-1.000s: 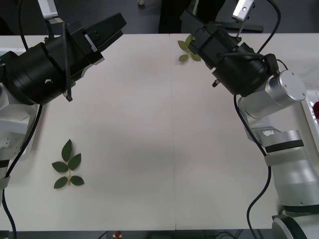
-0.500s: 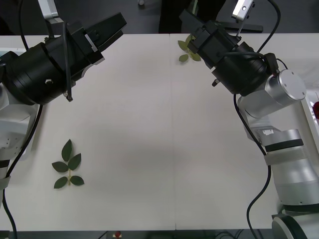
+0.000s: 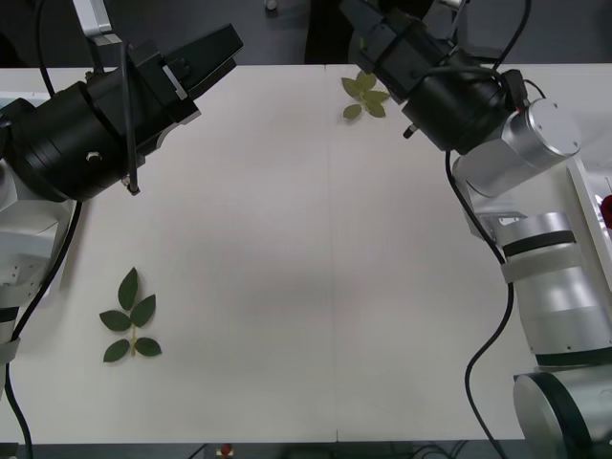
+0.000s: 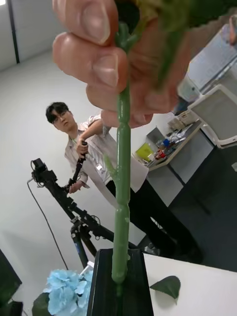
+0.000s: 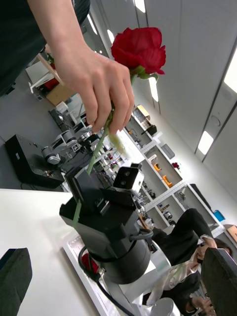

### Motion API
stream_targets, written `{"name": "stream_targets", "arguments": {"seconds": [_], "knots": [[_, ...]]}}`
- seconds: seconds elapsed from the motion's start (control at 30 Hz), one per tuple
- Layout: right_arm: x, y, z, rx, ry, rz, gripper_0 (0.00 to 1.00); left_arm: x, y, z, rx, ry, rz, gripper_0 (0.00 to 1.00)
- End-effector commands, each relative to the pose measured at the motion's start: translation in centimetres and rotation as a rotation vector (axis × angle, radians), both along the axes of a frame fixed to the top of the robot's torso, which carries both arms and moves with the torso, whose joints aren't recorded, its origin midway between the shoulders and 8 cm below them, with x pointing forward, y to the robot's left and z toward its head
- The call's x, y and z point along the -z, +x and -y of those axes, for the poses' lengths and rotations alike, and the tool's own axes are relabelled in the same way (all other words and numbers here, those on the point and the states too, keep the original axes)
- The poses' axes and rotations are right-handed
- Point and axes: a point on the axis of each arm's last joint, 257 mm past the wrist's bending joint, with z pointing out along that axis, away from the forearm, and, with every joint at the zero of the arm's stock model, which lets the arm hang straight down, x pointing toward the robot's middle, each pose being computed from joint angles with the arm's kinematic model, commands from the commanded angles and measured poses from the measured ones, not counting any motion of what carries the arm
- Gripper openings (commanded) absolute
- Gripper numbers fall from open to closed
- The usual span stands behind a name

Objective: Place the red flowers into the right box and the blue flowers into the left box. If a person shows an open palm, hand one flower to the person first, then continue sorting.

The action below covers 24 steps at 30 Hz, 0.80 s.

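Observation:
A red flower (image 5: 139, 49), a deep-red rose, is held up in the air beyond the table's far edge. A person's hand (image 5: 96, 84) pinches its green stem (image 4: 121, 197) just below the bloom. My right gripper (image 4: 120, 276) is shut on the stem's lower end, so hand and gripper both hold it. In the front view the right gripper (image 3: 361, 21) reaches past the far edge. A blue flower (image 4: 64, 294) shows beside the right gripper's black finger. My left gripper (image 3: 215, 53) hovers open over the far left of the table, holding nothing.
Two loose green leaf sprigs lie on the table, one (image 3: 364, 95) near the far edge under the right arm, the other (image 3: 131, 320) at the near left. The right box (image 3: 593, 196) shows its white rim at the right edge, with a bit of red inside.
My right arm has lifted and pushed farther out over the far edge, uncovering more of the leaf sprig there. The left arm has not moved.

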Motion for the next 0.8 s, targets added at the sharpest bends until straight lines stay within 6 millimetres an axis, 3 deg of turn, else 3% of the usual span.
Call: {"name": "stream_targets", "arguments": {"seconds": [0.03, 0.8], "knots": [[-3.9, -0.1, -0.8, 0.027, -0.035, 0.104, 0.00, -1.4, -1.7, 1.2, 0.029, -0.002, 0.063, 1.00], [-5.1, 2.2, -1.2, 0.167, -0.227, 0.202, 0.00, -1.1, -1.8, 1.3, 0.027, 0.001, 0.064, 1.00]]}}
